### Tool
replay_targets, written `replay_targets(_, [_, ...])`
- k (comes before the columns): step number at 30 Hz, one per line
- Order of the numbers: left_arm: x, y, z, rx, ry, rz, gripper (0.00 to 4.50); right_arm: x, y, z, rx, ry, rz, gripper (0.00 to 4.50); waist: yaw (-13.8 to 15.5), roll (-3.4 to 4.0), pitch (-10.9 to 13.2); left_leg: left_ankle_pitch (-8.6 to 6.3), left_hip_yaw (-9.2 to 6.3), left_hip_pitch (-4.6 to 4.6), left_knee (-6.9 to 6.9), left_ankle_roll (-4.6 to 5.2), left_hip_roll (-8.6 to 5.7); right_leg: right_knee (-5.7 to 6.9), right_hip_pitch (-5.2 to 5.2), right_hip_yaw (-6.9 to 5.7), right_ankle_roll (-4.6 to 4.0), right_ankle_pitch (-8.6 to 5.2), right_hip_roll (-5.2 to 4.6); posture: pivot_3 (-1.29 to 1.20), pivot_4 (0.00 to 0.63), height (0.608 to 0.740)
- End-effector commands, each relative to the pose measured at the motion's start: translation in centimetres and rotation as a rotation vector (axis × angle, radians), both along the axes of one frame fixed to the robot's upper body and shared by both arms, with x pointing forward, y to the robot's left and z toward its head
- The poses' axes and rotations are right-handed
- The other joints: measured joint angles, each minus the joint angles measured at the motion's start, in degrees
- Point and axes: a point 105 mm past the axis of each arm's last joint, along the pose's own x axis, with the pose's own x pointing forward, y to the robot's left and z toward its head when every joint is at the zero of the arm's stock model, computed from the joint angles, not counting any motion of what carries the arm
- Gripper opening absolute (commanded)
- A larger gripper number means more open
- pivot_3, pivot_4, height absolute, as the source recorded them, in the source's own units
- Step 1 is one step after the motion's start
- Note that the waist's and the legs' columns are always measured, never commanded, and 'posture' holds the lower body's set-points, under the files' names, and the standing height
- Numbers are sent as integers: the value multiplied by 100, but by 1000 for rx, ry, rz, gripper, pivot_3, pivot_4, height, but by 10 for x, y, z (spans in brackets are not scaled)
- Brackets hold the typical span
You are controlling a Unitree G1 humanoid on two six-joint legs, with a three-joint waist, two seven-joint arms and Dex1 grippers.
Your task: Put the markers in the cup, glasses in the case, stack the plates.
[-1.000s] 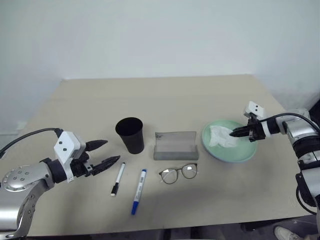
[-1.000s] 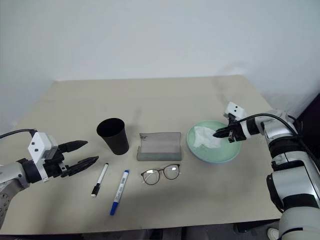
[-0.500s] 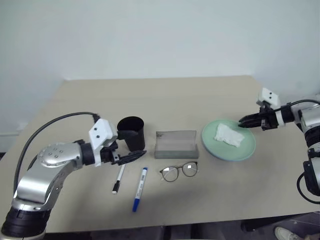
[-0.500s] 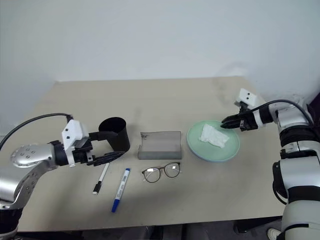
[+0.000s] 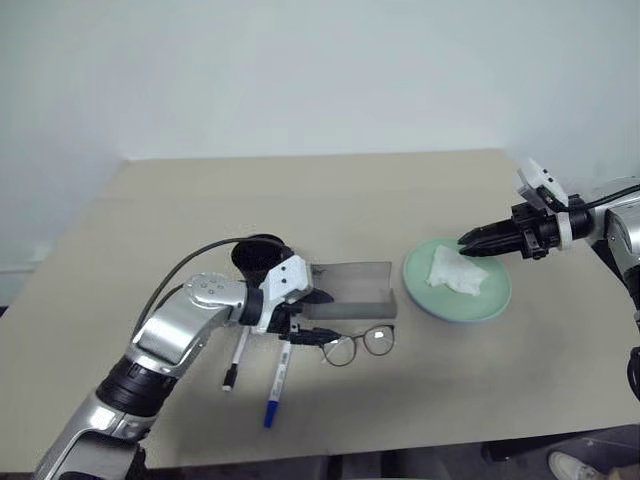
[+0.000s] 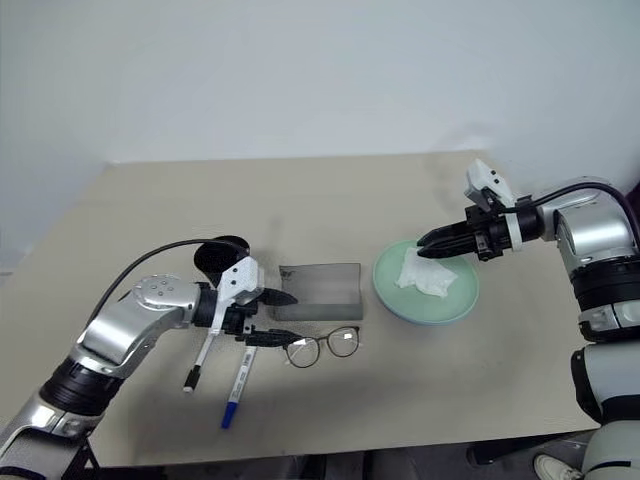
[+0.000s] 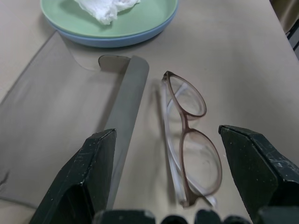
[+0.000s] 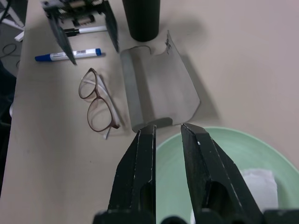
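A: Glasses (image 7: 187,149): they lie folded on the counter (image 5: 400,190), between the spread fingers (image 7: 93,172) of the left gripper (image 6: 270,318). Those fingers are released and grasp nothing. One finger hangs over the near edge of the case (image 5: 350,290).

B: Right gripper (image 5: 470,243)?

A: Its fingers (image 8: 140,163) stand slightly parted, with a narrow gap and nothing between them, above the mint green plate (image 5: 490,305). The tissue (image 5: 453,272) rests on that plate, apart from the fingertips.

B: Plates?

A: The mint green plate sits stacked on the light blue plate (image 7: 103,43), right of the case.

B: Remaining items?

A: The case lies open, directly behind the glasses. The cup (image 6: 218,255) stands upright behind the left wrist, left of the case. The black-capped marker (image 5: 236,357) and the blue-capped marker (image 5: 276,385) lie side by side on the counter, left of the glasses.
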Motion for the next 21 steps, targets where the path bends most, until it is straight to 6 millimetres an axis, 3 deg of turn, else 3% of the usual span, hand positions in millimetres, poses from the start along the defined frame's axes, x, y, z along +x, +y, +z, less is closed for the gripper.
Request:
replay_targets(1, [3,-11,6,-3,-44,-43,3717,-3,0,7,17,-32,14,900,-3,-1,0,-2,0,-2,6,3,0,0,1,0,1,0,0,0,0,735])
replay_targets(19, [-1,-41,-9,113,-83,-154,3717,-3,2,1,13,-32,11,900,-5,1,-2,-10,0,-77,69,20,-1,-1,-38,-2,21,46,-2,0,0,735])
replay_targets(21, [1,-42,-12,143,-97,-157,3321,-3,3,0,14,-33,12,936,-5,1,-2,-11,0,-77,70,21,-1,-1,-37,-1,22,46,-2,0,0,735])
